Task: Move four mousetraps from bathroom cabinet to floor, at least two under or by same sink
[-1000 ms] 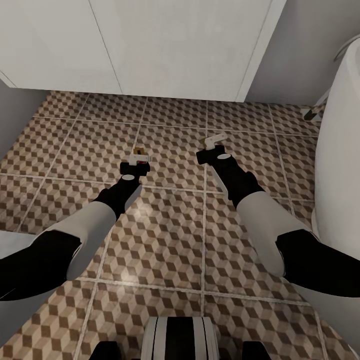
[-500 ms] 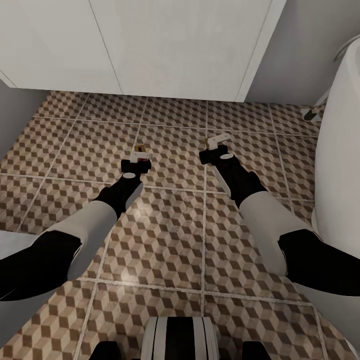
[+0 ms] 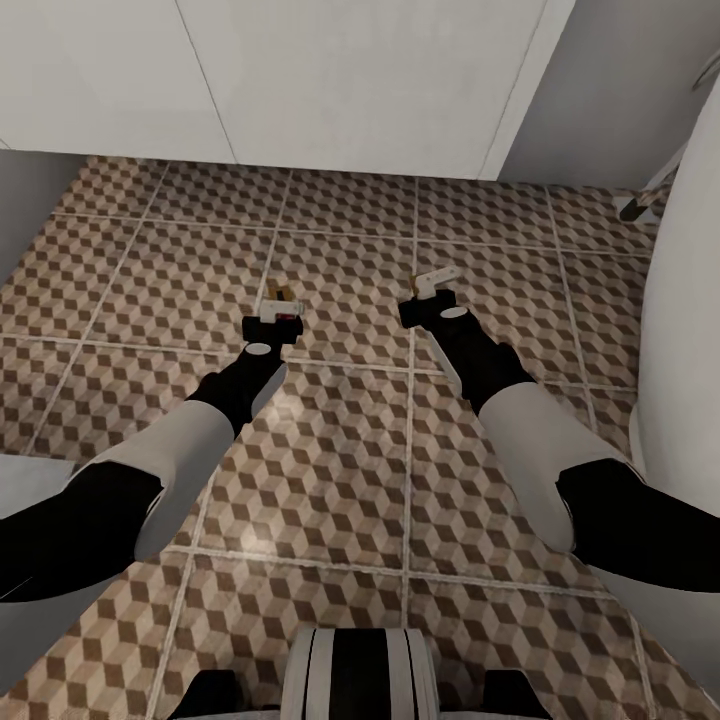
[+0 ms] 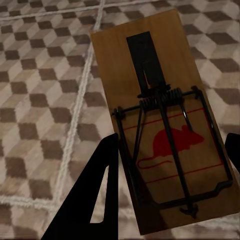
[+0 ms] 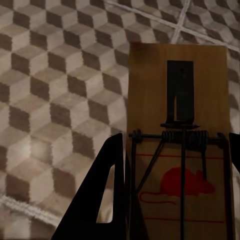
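Note:
I hold two mousetraps low over the bathroom floor (image 3: 330,450), whose tiles carry a brown and beige cube pattern. My left gripper (image 3: 272,318) is shut on one mousetrap (image 3: 281,295). In the left wrist view this mousetrap (image 4: 160,115) is a wooden slab with a wire spring and a red mouse print, clamped between the black fingers (image 4: 95,190) of the left gripper (image 4: 172,145). My right gripper (image 3: 432,295) is shut on a second mousetrap (image 3: 437,277). The right wrist view shows that mousetrap (image 5: 177,100) in the right gripper (image 5: 176,142). The bathroom sink is out of view.
White cabinet doors (image 3: 350,80) close off the far end of the floor. A white bathtub (image 3: 685,300) bulges in along the right side. A grey wall (image 3: 30,190) stands at the left. My own base (image 3: 350,680) shows at the near edge.
The whole picture has slid so the cabinet doors sit higher and more floor shows: the camera moved. Both grippers keep their traps; the right one has shifted slightly right.

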### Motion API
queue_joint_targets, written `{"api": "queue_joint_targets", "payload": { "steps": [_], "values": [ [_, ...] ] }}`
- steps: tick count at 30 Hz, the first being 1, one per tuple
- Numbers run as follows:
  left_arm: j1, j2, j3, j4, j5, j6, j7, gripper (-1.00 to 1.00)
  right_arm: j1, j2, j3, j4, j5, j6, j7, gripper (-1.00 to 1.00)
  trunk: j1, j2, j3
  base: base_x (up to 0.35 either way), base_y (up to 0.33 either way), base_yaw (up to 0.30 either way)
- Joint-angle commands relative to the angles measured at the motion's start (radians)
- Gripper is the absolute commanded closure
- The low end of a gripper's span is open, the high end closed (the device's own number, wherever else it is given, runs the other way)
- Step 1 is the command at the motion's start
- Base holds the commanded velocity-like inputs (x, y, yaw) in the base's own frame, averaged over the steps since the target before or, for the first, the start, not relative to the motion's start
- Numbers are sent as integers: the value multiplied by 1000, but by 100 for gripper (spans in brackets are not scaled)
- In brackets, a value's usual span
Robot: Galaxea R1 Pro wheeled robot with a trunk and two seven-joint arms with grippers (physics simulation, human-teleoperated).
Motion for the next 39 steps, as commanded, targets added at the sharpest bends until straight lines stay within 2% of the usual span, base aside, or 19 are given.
{"api": "queue_joint_targets", "payload": {
  "steps": [1,7,21,39],
  "values": [
    [-1,1,-9,-4,7,2,9,100,0,0,4,-2,8,7,-2,100,0,-1,-4,0,0,0],
    [-1,1,-9,-23,7,4,11,100,0,0,4,-2,8,7,-2,100,3,-2,-28,0,0,0],
    [-1,1,-9,-35,7,4,11,100,0,1,4,-2,8,7,-3,100,3,-2,-28,0,0,0],
    [-1,1,-9,-36,7,4,11,100,0,0,4,3,8,8,-3,100,11,-6,-97,0,0,0]
  ]
}}
